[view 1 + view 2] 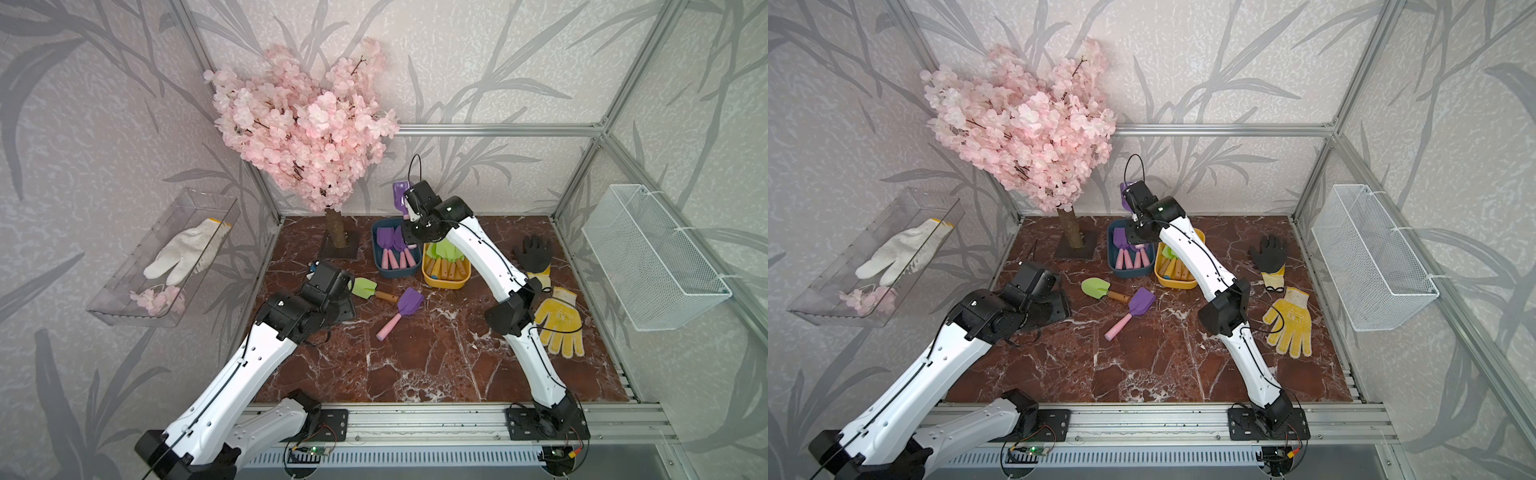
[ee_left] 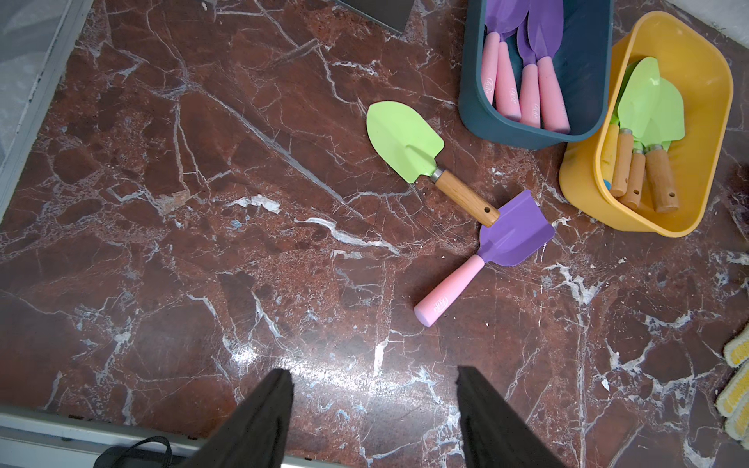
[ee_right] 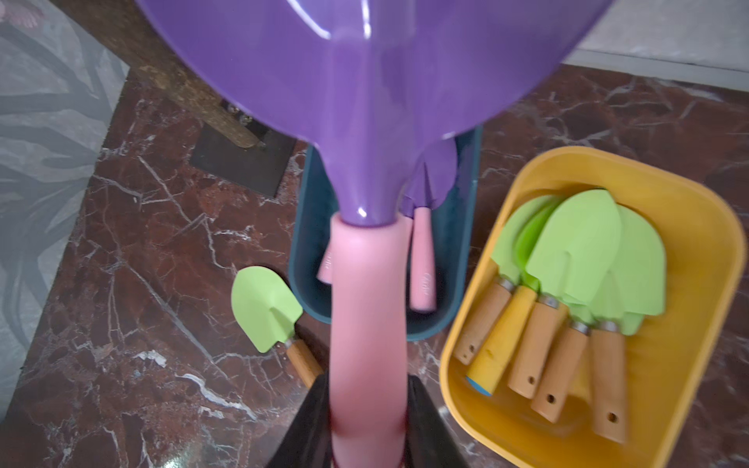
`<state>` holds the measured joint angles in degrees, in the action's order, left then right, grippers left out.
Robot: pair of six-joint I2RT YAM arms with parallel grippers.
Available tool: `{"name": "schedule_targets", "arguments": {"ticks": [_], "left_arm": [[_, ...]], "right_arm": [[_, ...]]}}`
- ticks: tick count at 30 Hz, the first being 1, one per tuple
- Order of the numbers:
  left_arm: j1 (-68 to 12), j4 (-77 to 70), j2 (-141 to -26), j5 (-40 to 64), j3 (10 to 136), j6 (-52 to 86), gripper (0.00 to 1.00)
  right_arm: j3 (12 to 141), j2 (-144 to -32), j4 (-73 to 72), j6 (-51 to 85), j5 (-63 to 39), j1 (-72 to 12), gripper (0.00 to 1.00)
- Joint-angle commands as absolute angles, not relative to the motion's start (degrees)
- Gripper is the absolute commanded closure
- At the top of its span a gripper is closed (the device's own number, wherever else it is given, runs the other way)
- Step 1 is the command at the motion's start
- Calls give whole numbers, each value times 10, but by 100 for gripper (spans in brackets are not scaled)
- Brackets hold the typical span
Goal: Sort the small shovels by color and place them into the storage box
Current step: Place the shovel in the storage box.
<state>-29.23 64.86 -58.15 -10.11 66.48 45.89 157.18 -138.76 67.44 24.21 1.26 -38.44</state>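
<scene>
**Right end effector** (image 3: pixel 369 381): closed on the pink handle of the held purple shovel (image 3: pixel 364 101). The blade points away from the wrist and hangs above the blue box (image 3: pixel 462 243).

**Layout:** Read the tabletop (image 1: pixel 415 365) as a dial with 12 at the back wall. The blue box sits near 11 o'clock, and the yellow box (image 1: pixel 442 284) is just beside it toward 12. Purple blades lie in the blue box and green blades in the yellow one.

**Judgement:** this is the placement step.
- Lower the shovel along the box's long side, parallel to the handles inside.
- Keep the blade clear of the rim.
- Release only when low.

**Left end effector** (image 2: pixel 375 372): jaws apart and empty, over bare tabletop toward 9 o'clock.

**Outstanding:** the loose green shovel (image 2: pixel 405 142) and the loose purple shovel (image 2: pixel 514 231) lie between centre and 9 o'clock. The wooden handle end appears to touch the purple blade.
</scene>
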Motion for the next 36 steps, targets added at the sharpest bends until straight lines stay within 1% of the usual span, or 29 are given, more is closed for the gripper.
{"name": "schedule_targets", "arguments": {"ticks": [1,3,8,13,22,36], "left_arm": [[-290,653,-570,-99,653,460,32],[-290,653,-567,-99,650,461,32],[-288,651,-561,-98,641,463,32],[-288,640,-552,-94,625,468,32],[-286,631,-560,-88,616,465,32],[-287,622,-567,-78,610,470,32]], "right_arm": [[1604,-1429,630,285,3,-390,89],[1627,-1457,631,316,7,-391,89],[1608,-1478,569,361,8,-393,89],[1621,-1517,565,399,-3,-390,89],[1622,-1560,591,401,-16,-388,88],[1622,-1570,635,370,-2,-383,87]]}}
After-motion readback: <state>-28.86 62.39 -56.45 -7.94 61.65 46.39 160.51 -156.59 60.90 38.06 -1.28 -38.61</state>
